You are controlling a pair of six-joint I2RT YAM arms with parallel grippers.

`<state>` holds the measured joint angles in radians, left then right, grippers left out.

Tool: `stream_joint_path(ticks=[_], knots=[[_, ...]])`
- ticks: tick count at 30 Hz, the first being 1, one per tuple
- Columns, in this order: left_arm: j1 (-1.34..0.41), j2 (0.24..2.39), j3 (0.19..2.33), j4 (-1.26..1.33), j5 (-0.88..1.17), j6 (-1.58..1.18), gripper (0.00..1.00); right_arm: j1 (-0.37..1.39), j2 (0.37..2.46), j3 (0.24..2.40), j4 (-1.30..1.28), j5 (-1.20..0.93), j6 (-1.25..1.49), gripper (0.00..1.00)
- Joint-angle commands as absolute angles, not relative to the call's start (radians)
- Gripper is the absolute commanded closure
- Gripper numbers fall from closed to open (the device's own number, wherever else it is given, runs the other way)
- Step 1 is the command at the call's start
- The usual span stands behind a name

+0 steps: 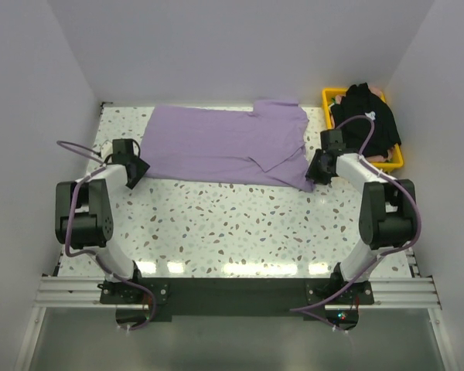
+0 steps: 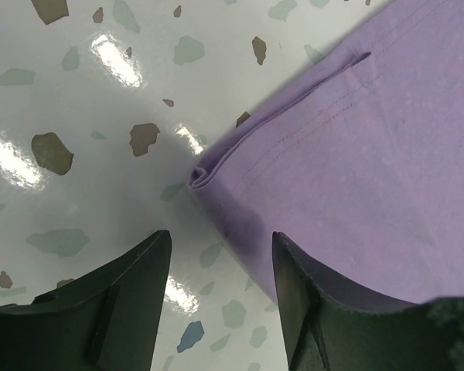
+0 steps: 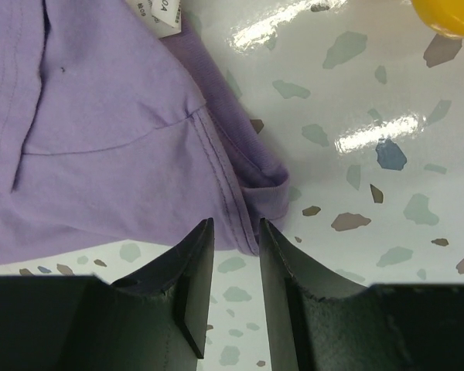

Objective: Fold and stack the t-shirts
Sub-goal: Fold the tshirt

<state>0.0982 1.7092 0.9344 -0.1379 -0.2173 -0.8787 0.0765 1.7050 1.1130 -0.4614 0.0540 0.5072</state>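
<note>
The lavender-purple t-shirt (image 1: 224,143) lies spread across the far half of the table, partly folded over itself. My left gripper (image 1: 135,171) is open and empty at its near left corner; that folded corner (image 2: 205,176) lies just ahead of the jaws and the cloth (image 2: 356,154) runs by the right finger. My right gripper (image 1: 317,170) is open and empty at the shirt's near right corner, the hem (image 3: 251,224) just ahead of the narrow gap. The black t-shirt (image 1: 365,116) is heaped in the yellow basket (image 1: 394,161).
The yellow basket stands at the far right corner of the terrazzo table (image 1: 232,232), close behind my right arm; its rim shows in the right wrist view (image 3: 447,17). White walls close in the table on three sides.
</note>
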Motion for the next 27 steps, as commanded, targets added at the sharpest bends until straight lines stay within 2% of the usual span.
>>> stream_joint_path(ticks=[1, 8, 15, 19, 22, 23, 25, 27], knots=[[0.106, 1.724, 0.928, -0.074, -0.215, -0.877, 0.41, 0.074, 1.707, 1.120, -0.417, 0.069, 0.502, 0.67], [0.104, 1.727, 0.930, -0.080, -0.229, -0.877, 0.53, 0.075, 1.730, 1.124, -0.417, 0.057, 0.491, 0.66], [0.106, 1.750, 0.945, -0.086, -0.235, -0.879, 0.76, 0.074, 1.756, 1.120, -0.414, 0.058, 0.488, 0.67], [0.104, 1.759, 0.945, -0.084, -0.229, -0.879, 0.86, 0.075, 1.772, 1.120, -0.407, 0.049, 0.488, 0.68], [0.106, 1.759, 0.948, -0.084, -0.232, -0.876, 0.93, 0.075, 1.781, 1.129, -0.411, 0.044, 0.492, 0.80], [0.104, 1.758, 0.948, -0.087, -0.233, -0.876, 0.95, 0.075, 1.781, 1.140, -0.417, 0.046, 0.491, 0.88], [0.104, 1.761, 0.951, -0.097, -0.242, -0.874, 1.00, 0.075, 1.772, 1.152, -0.445, 0.055, 0.485, 0.95], [0.104, 1.764, 0.962, -0.110, -0.253, -0.874, 1.00, 0.075, 1.763, 1.175, -0.468, 0.066, 0.476, 0.98]])
